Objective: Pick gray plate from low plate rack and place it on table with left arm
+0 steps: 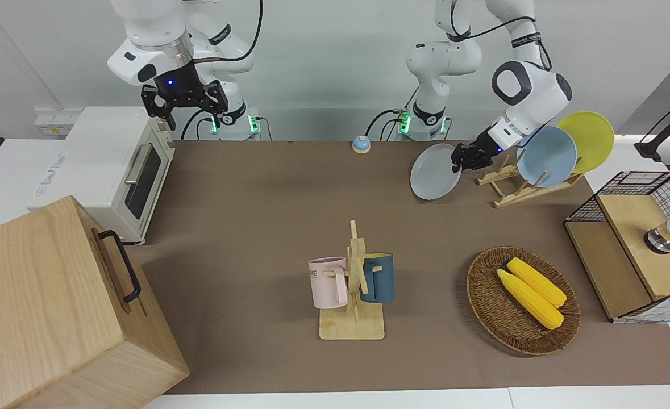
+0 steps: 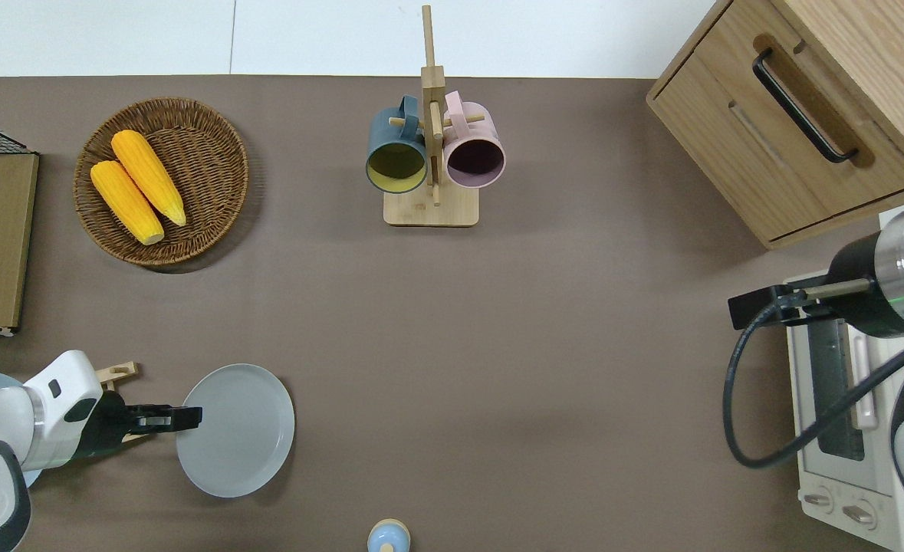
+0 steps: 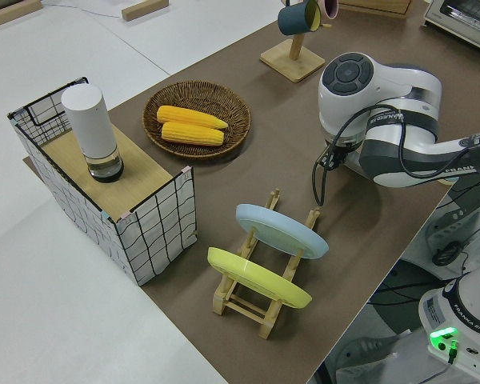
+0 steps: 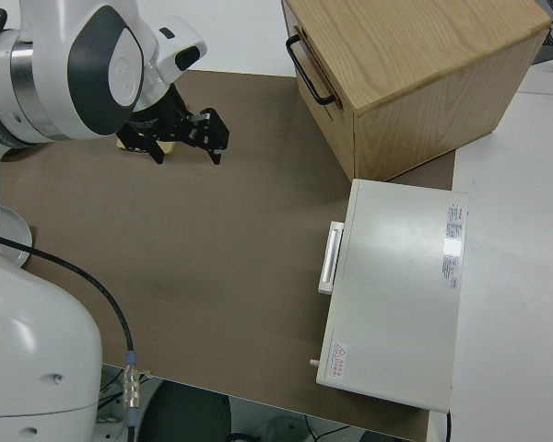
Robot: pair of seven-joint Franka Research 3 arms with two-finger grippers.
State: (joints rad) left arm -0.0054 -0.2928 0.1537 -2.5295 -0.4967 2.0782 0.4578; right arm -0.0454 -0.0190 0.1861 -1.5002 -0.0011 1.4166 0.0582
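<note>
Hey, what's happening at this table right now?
The left gripper is shut on the gray plate at its rim, holding it out of the low plate rack and over bare table beside the rack. A sky-blue plate and a yellow plate are in the rack. The right arm is parked, jaws open.

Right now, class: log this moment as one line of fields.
left pincer: shut on gray plate | plate: out of rack, over table | blue plate, yellow plate: in rack | right arm: parked
</note>
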